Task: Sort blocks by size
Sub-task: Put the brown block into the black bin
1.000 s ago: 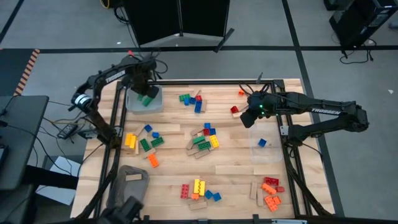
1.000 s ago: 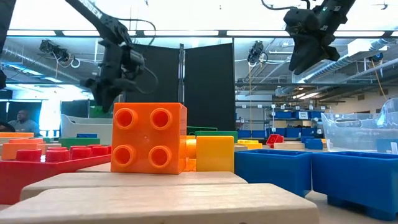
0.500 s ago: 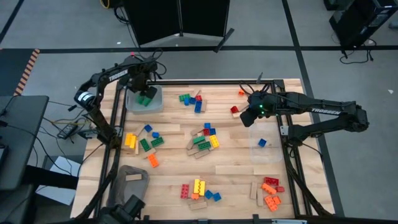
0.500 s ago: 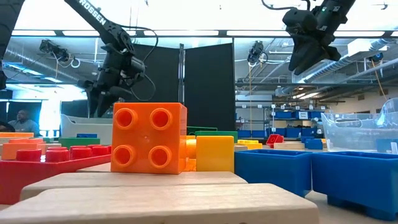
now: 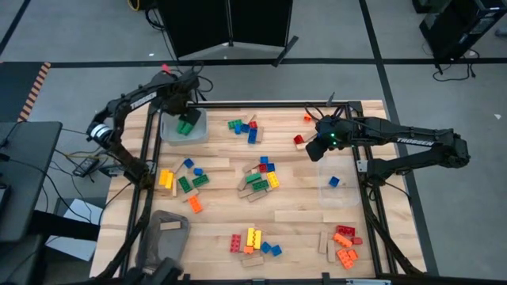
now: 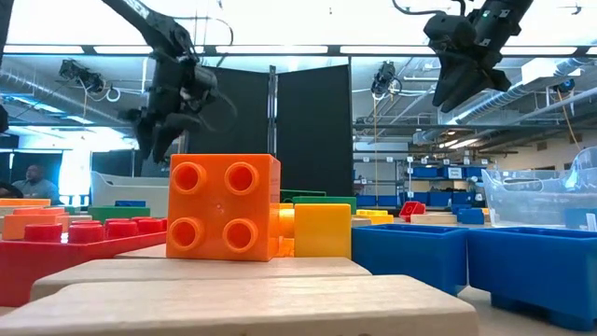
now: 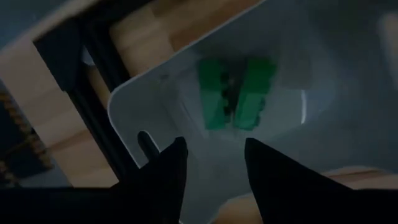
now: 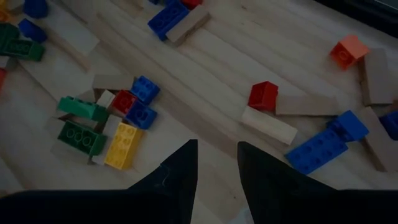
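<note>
Green blocks [image 7: 235, 93], two, lie in clear bin [image 7: 348, 56] beneath left end effector [image 7: 211, 155].

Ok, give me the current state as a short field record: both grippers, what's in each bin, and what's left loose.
left gripper: open and empty, above the far-left bin
far-left bin contents: two green bricks lying side by side
right gripper: above bare table near a red brick, nothing between its fingers
right-side clear bin: one small blue brick
loose blocks: several mixed clusters across the table, e.g. centre cluster, near-right red and orange group
</note>
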Motion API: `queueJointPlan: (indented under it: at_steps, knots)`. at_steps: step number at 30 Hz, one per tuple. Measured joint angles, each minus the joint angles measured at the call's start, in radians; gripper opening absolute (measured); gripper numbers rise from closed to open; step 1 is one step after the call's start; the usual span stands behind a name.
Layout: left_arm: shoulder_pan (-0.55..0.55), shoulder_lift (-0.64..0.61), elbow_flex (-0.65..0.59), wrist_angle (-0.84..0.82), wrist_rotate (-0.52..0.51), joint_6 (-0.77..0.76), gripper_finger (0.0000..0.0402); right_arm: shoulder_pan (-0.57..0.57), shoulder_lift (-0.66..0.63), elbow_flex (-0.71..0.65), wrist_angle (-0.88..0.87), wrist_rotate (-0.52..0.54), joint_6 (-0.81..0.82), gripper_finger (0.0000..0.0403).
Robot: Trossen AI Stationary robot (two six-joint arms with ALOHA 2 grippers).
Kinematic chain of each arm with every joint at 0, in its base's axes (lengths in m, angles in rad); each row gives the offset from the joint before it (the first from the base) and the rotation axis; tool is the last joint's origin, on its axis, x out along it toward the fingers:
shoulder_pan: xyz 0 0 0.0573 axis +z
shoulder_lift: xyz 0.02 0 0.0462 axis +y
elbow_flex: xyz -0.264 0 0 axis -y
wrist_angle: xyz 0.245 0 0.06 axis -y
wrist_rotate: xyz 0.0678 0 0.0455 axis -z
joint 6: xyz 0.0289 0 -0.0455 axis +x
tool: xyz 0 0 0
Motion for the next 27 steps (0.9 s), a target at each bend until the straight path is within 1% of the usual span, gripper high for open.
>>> queueJointPlan:
  at_steps: [3,7,11,13,17,23,27]
  knots:
    - [-0.033,-0.072,0.0,0.022,-0.001,0.019,0.0169,-0.003,0.0,0.0,0.035,0.0,-0.004,0.0128]
    - [-0.083,-0.157,0.0,0.059,0.0,0.022,0.0169,-0.013,0.0,0.0,0.126,0.001,-0.029,0.0128]
    - [-0.157,-0.227,0.0,0.112,0.0,0.023,0.017,-0.026,0.0,0.0,0.232,0.017,-0.092,0.0128]
    - [-0.204,-0.249,0.0,0.151,0.013,0.024,0.017,-0.035,0.011,0.01,0.247,0.017,-0.104,0.0128]
    - [-0.306,-0.265,0.0,0.218,0.019,0.053,0.017,-0.056,0.089,0.089,0.184,0.015,-0.115,0.0129]
    - [-0.434,-0.267,-0.004,0.335,0.016,0.161,0.017,-0.067,0.298,0.292,0.007,0.005,-0.2,0.014]
    - [-0.486,-0.283,-0.05,0.402,0.024,0.188,0.017,-0.077,0.424,0.421,-0.098,0.005,-0.249,0.0154]
